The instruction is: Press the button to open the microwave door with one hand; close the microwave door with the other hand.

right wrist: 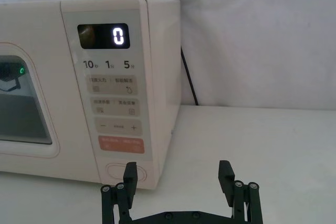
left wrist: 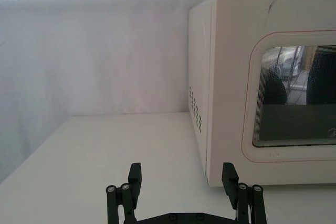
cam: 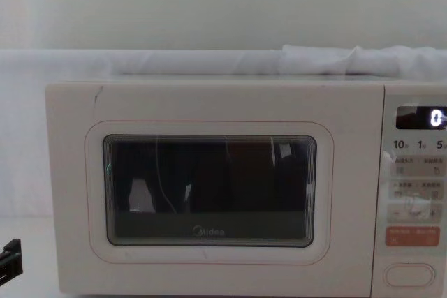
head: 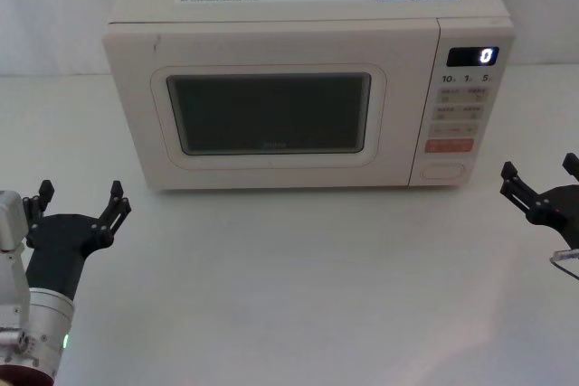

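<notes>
Microwave (head: pixel 298 33): a cream box on the white table (head: pixel 298 287), beyond both grippers and between them.
Microwave door (head: pixel 271 110): shut flush, its dark window ahead and to the right of the left gripper; a small dark scratch sits in its upper left corner.
Control panel (head: pixel 461 106): on the right end of the microwave, display reading 0, ahead and to the left of the right gripper.
Left gripper (head: pixel 80 201): hovers low over the table off the door's left corner, fingers spread wide, grasping nothing; a green light glows on its white arm.
Right gripper (head: pixel 539 178): hovers beside the panel's lower corner, fingers spread, empty.
Button (head: pixel 442 171): the wide oval key lowest on the panel, just ahead and to the left of the right gripper, untouched.
</notes>
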Controlling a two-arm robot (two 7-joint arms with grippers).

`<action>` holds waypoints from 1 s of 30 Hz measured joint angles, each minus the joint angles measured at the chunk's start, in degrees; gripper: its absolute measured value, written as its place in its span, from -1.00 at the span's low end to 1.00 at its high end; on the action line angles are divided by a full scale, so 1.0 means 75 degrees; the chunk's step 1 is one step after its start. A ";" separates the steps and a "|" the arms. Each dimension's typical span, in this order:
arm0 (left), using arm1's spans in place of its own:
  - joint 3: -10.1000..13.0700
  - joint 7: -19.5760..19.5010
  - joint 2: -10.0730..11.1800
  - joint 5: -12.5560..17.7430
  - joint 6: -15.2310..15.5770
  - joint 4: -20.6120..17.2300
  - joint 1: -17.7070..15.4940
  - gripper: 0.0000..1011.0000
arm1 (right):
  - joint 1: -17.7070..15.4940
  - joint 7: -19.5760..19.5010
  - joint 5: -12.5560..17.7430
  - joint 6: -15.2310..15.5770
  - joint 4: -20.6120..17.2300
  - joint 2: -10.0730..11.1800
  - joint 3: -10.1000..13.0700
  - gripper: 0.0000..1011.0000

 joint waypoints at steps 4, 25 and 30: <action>0.0000 0.0000 0.0000 0.0000 0.0000 0.0000 0.0000 0.98 | 0.0000 0.0000 0.0000 0.0000 0.0000 0.0000 0.0000 0.98; 0.0000 0.0000 0.0000 0.0000 -0.0001 0.0000 0.0000 0.98 | 0.0000 0.0000 0.0000 0.0000 0.0000 0.0000 0.0000 0.98; -0.0001 -0.0001 -0.0001 0.0001 0.0000 0.0000 0.0000 0.98 | 0.0001 0.0000 0.0000 0.0000 0.0000 0.0000 0.0000 0.98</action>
